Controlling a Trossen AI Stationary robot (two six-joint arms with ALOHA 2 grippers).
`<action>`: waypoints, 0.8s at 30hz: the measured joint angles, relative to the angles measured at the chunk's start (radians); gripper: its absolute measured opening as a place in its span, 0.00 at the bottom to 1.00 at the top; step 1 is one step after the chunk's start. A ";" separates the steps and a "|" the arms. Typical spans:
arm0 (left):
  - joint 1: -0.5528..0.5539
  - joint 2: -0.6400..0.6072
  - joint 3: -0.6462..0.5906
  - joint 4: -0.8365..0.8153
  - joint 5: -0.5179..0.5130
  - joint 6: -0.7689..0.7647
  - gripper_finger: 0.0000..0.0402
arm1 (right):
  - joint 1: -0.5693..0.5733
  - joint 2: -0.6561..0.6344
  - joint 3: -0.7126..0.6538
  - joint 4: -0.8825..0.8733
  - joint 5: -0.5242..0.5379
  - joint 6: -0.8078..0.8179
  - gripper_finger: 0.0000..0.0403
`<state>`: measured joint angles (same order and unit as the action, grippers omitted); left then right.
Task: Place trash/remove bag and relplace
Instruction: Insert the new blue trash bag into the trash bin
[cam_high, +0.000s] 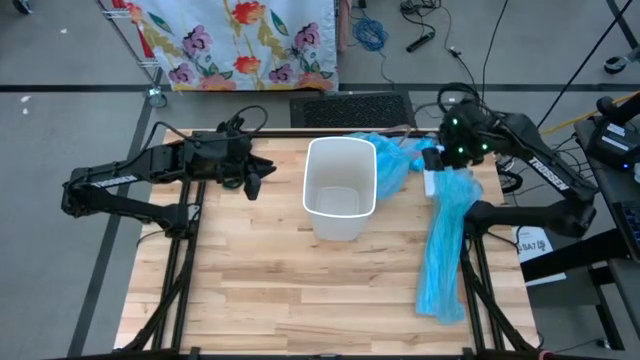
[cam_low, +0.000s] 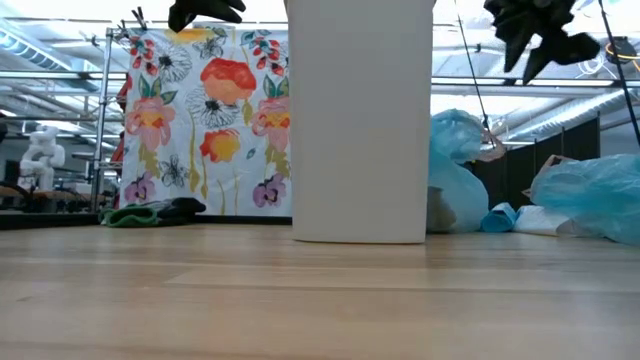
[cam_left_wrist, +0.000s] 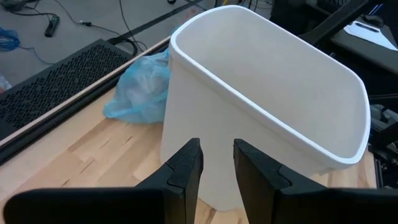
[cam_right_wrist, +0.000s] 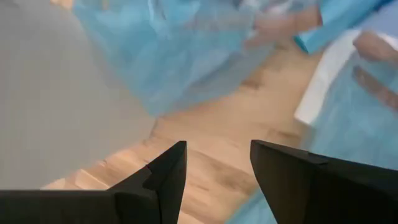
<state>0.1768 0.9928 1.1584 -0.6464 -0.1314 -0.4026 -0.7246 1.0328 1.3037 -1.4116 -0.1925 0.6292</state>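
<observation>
White plastic, that bin (cam_high: 341, 188), standing upright near the back middle of the wooden table (cam_high: 300, 300), bare inside with no liner fitted. Behind it and toward the right arm's side sits a stuffed light-blue bag (cam_high: 385, 160), touching or almost touching the bin's wall; from the low camera it bulges out just past the bin's edge (cam_low: 455, 175). I can make out pale lumps through the plastic in the left wrist view (cam_left_wrist: 140, 87), likely the crumpled paper trash, though it is too hazy to be sure. A long light-blue plastic strip (cam_high: 445, 245) runs down the right side of the table toward the front edge.

The left gripper (cam_high: 252, 182) hangs just beside the bin on its left, fingers (cam_left_wrist: 186, 171) a narrow gap apart with nothing between them, pointed at the bin's wall. The right gripper (cam_high: 440, 160) hovers above the back right corner, over the top end of the strip and near the bag; its jaws stand partly open and hold nothing, with bare wood showing between them in its own camera (cam_right_wrist: 214, 162).

A floral cloth (cam_low: 205, 120) hangs behind the table.
</observation>
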 joint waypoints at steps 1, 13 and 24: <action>0.000 0.000 0.000 0.000 0.000 0.000 0.24 | 0.026 -0.008 -0.007 -0.007 0.015 0.024 0.43; 0.000 0.000 0.000 -0.073 0.000 0.023 0.24 | 0.203 -0.126 -0.302 -0.024 0.165 0.350 0.43; 0.000 0.000 0.000 -0.075 0.000 0.053 0.24 | 0.203 -0.150 -0.489 0.000 0.143 0.432 0.52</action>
<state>0.1768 0.9928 1.1580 -0.7212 -0.1314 -0.3492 -0.5213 0.8825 0.8146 -1.4120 -0.0498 1.0617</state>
